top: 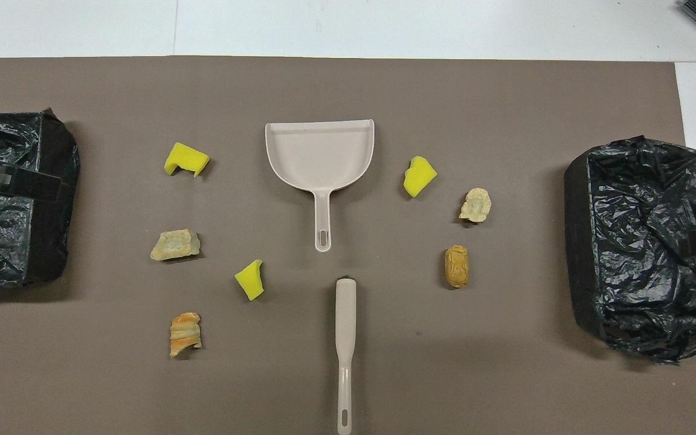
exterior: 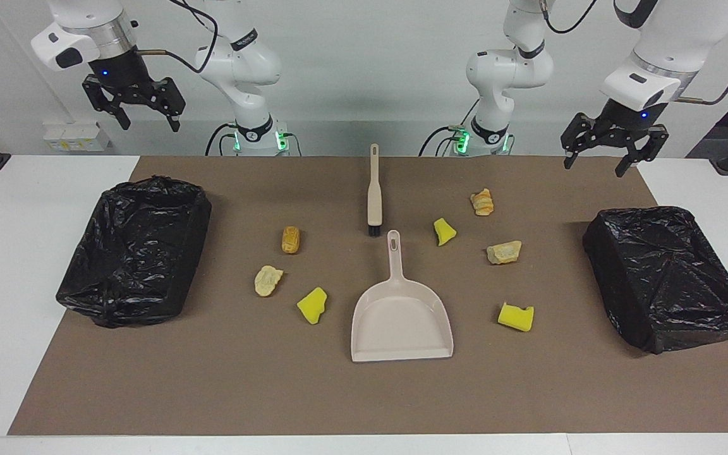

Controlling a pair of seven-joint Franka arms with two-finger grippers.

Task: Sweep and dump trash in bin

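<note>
Basically nothing is done yet, the whole job is ahead. Going big to small:

The brown mat (exterior: 212, 392) covers most of the table and everything sits on it. There are two bins lined with black bags, one bin (exterior: 136, 249) at the right arm's end and the other bin (exterior: 667, 275) at the left arm's end. As far as I can see into them, neither holds any scraps.

The beige dustpan (exterior: 400, 319) lies flat in the middle, handle pointing toward the robots, pan bare. The brush (exterior: 373, 193) lies just nearer to the robots, its bristle end almost at the dustpan's handle tip. Nobody is touching either tool.

The trash (exterior: 515, 316) is all loose on the mat, seven scraps total: three toward the right arm's end of the dustpan and four toward the left arm's end, a mix of yellow sponge chunks and tan bread-like lumps, each well apart from its neighbours.

The right gripper (exterior: 134, 110) hangs high in the air over the table edge at its own end, jaws spread wide, holding nothing. The left gripper (exterior: 604, 151) hangs above the mat corner near its bin, same deal: wide and carrying nothing.

So what's left, I reckon: grab brush and pan, sweep up all seven, tip them in a bin.
</note>
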